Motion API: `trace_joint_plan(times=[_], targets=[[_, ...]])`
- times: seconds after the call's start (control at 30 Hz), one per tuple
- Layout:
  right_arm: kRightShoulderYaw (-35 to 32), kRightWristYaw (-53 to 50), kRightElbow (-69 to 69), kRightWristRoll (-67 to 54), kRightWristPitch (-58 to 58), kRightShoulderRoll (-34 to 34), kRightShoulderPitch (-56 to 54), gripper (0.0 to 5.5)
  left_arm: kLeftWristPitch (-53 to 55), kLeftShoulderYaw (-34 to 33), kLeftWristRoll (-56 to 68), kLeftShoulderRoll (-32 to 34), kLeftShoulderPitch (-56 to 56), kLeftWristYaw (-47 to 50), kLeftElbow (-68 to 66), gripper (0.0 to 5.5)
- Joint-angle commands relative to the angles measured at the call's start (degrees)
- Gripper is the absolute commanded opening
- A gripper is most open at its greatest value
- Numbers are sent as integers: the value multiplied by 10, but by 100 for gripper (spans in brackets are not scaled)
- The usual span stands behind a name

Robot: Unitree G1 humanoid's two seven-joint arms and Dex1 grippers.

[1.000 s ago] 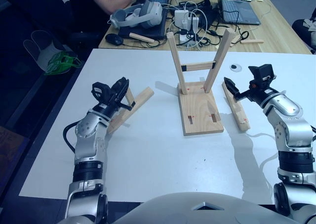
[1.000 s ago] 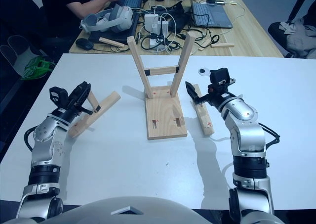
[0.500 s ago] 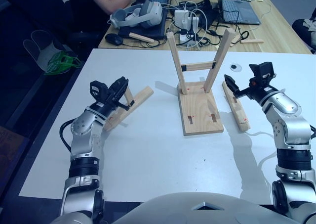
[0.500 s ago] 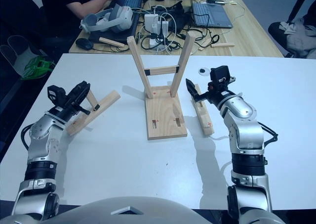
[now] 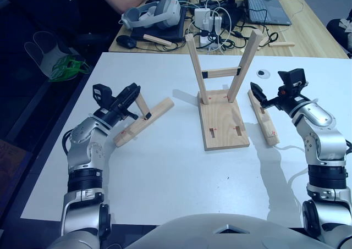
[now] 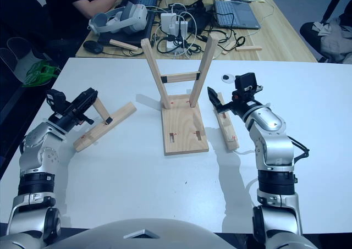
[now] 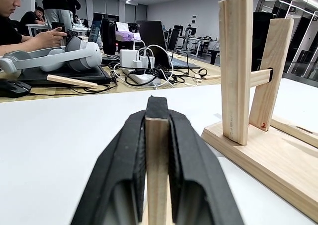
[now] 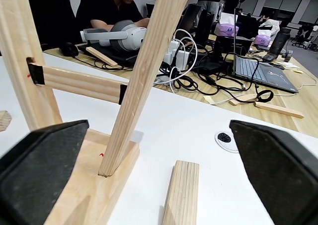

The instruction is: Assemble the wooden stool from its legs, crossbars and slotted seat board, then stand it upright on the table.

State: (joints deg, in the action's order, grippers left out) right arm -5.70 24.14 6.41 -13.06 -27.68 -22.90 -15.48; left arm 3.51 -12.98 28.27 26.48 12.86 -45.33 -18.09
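Second leg pair apparently pending: left fingers (image 7: 130, 160) clamp the crossbar (image 5: 144, 107) (centre left); right fingers (image 8: 44, 155) gape over the leg (image 5: 264, 121); next, probably seat both in board (image 5: 223, 123) slots.

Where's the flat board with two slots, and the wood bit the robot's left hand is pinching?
Seat board (image 5: 225, 142), left eye view, bare wood near its front edge.
Wooden leg piece (image 5: 157, 112), left eye view, partway along its long bar.
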Motion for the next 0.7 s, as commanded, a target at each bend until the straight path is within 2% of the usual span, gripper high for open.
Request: trace_joint_plan(times=[0.03, 0.37, 0.7], targets=[[-5, -3, -4, -5, -2, 3, -5, 540, -9, 4, -17, 10, 8, -16, -4, 40], [-17, -7, -13, -17, -12, 6, -9, 540, -69, 41, -73, 22, 7, -61, 17, 40], [-34, -19, -18, -35, -30, 10, -17, 540, -159, 91, -129, 34, -44, -117, -15, 40]])
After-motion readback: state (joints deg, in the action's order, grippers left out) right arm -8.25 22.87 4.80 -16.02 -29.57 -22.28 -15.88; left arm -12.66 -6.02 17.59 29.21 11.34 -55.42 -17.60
